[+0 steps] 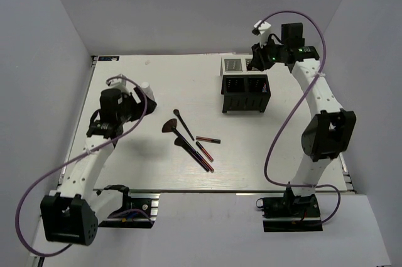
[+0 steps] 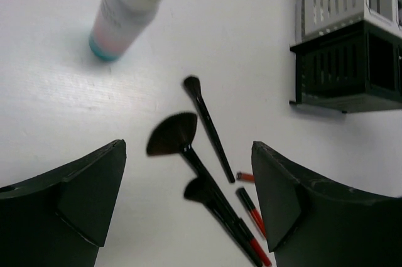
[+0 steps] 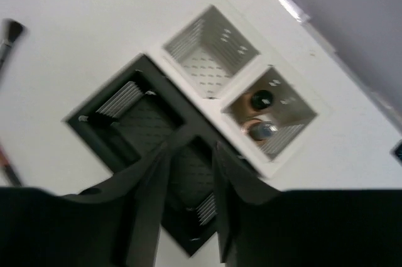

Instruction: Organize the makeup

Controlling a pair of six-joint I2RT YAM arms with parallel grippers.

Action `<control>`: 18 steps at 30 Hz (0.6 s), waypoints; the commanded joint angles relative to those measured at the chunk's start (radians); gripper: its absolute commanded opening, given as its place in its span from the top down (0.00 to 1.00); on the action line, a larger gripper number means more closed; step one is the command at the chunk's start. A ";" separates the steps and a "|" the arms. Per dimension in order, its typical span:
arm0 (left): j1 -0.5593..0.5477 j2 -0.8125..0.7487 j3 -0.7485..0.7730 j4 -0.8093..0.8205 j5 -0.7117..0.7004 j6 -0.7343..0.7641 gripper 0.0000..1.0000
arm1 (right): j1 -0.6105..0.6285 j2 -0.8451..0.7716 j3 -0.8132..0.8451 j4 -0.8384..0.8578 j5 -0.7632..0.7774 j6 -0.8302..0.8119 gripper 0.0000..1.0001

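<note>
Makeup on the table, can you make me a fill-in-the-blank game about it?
1. The two small bottles stand in the organizer whose colour is ____.
2. The black brushes lying on the table number ____.
3. The open left pincer holds ____.
4. The bottle with the blue base has a cap coloured ____.
Missing words: white; three; nothing; white.

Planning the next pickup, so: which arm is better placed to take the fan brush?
Left. The left tool, open, points at the fan brush, framed in its wrist view. The right tool hovers over the black organizer, farther from it.
</note>
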 commanded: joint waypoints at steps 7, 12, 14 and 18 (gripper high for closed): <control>-0.011 0.309 0.310 -0.081 -0.210 0.179 0.02 | -0.005 -0.130 -0.187 0.104 -0.228 0.112 0.35; -0.022 0.450 0.364 -0.064 -0.239 0.222 0.02 | -0.004 -0.153 -0.238 0.130 -0.243 0.115 0.34; -0.031 0.479 0.383 -0.052 -0.257 0.228 0.02 | -0.004 -0.159 -0.257 0.142 -0.247 0.124 0.34; -0.065 0.562 0.429 -0.029 -0.306 0.263 0.02 | -0.002 -0.165 -0.282 0.161 -0.263 0.146 0.34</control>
